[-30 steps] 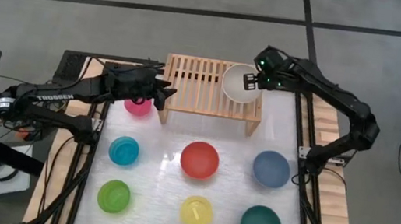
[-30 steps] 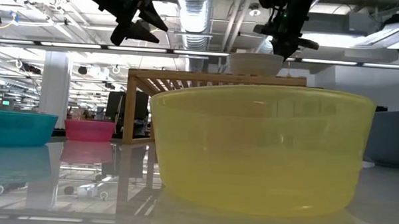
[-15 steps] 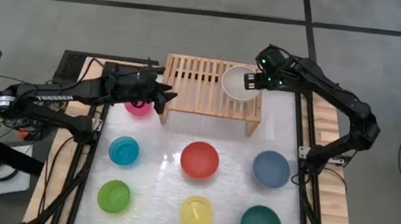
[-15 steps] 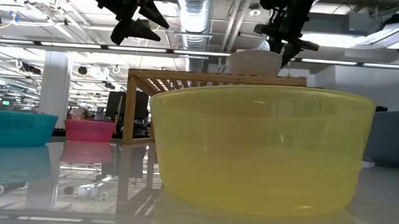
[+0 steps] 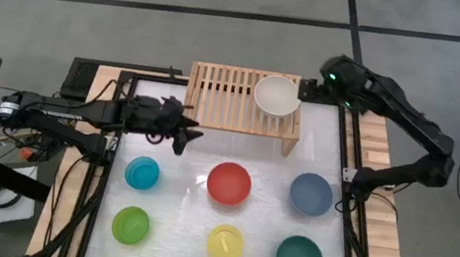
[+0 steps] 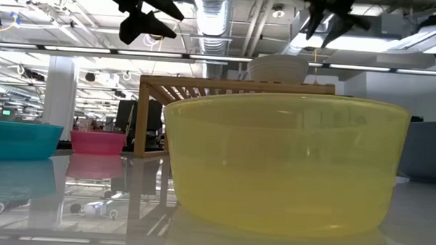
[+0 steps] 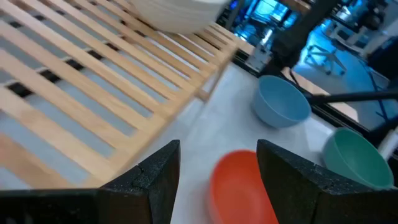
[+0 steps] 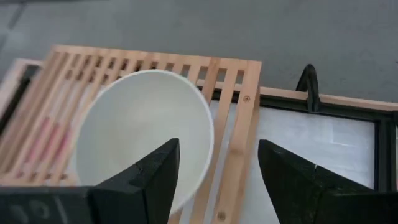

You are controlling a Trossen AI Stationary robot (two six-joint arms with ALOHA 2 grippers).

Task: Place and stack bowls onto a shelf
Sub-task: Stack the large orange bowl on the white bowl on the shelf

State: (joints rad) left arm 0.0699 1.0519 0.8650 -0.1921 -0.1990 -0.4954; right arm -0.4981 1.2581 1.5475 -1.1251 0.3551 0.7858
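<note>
- On the shelf (image 5: 243,101), right end, the white bowl (image 5: 277,95) sits upright.
- My right gripper (image 5: 309,89) hangs just beside it, fingers wide, empty.
- My left gripper (image 5: 186,131) hovers spread above the pink bowl (image 6: 98,142).
- No legible writing.

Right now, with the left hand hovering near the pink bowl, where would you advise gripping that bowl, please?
Probably the rim of the pink bowl, coming from above: it sits upright and open on the table, so one finger of the open left hand can go inside its thin wall, the other outside.
</note>
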